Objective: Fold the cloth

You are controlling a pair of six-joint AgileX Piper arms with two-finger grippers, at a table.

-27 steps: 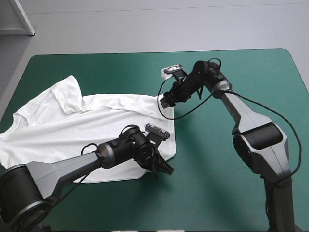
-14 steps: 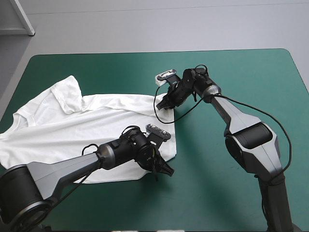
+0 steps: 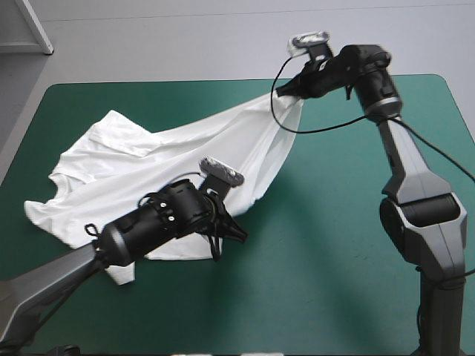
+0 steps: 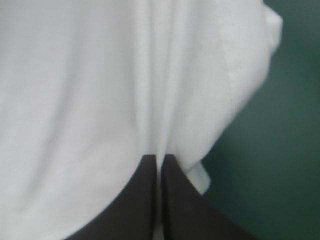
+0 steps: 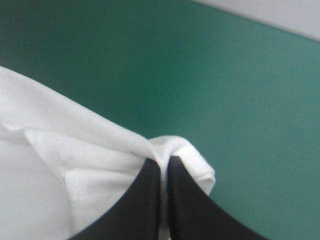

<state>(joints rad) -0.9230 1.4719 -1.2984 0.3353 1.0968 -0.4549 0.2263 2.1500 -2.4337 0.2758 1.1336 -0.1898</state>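
Note:
The white T-shirt (image 3: 171, 159) is stretched from the table's left half up toward the far edge. My right gripper (image 3: 283, 90) is raised near the far edge, shut on the T-shirt's hem corner (image 5: 192, 162), whose cloth bunches around the black fingertips (image 5: 150, 175). My left gripper (image 3: 239, 234) is lifted over the table's middle, shut on the T-shirt at its other hem corner. In the left wrist view the T-shirt (image 4: 100, 85) hangs in folds ahead of my left gripper (image 4: 160, 160), which pinches a fold. The sleeves (image 3: 119, 137) still rest on the teal-green cover.
Bare teal-green cover (image 3: 349, 245) lies to the right of the T-shirt and along the near edge. A white post (image 3: 37, 30) stands beyond the table's far left corner.
My right gripper went from open at the hem corner to shut on it, then rose toward the far edge. My left gripper also lifted. The T-shirt's hem came up and its body slid right.

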